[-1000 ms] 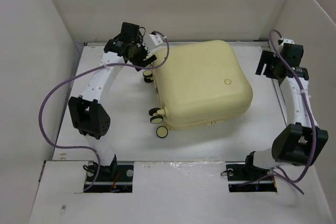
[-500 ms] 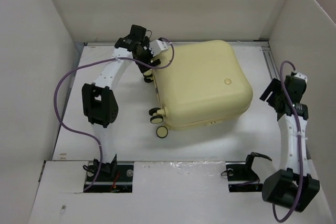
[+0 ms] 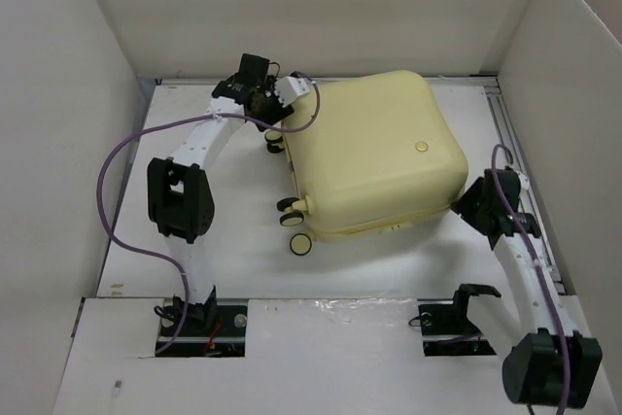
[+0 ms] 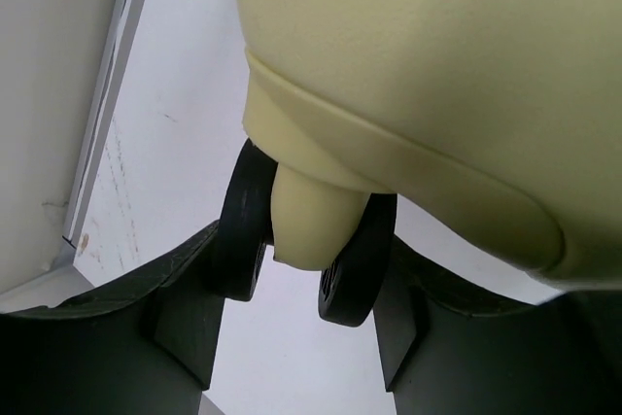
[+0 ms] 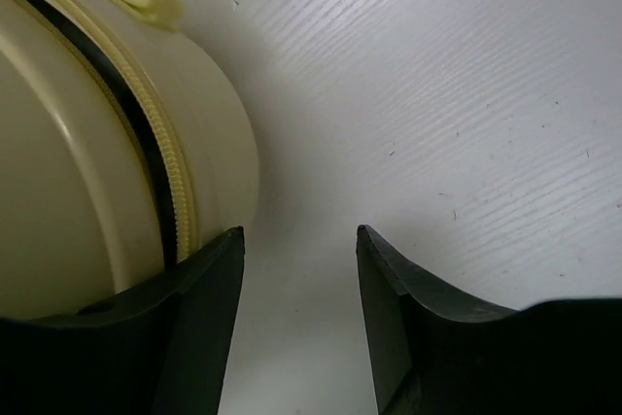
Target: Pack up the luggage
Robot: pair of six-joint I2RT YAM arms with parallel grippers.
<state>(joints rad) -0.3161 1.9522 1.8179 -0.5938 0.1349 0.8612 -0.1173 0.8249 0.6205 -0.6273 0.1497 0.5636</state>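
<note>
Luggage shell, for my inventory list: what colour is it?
The luggage is plain pale yellow; the top external view shows it best.

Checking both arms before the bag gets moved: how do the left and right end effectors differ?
The left end effector straddles a black wheel at the luggage's far-left corner. The right end effector, open, has only bare table between its fingers. The left's fingers sit close against the wheel, clamped or not I cannot tell. One of the right's fingers sits beside the zipper at the near-right corner. Both are at a luggage corner.
</note>
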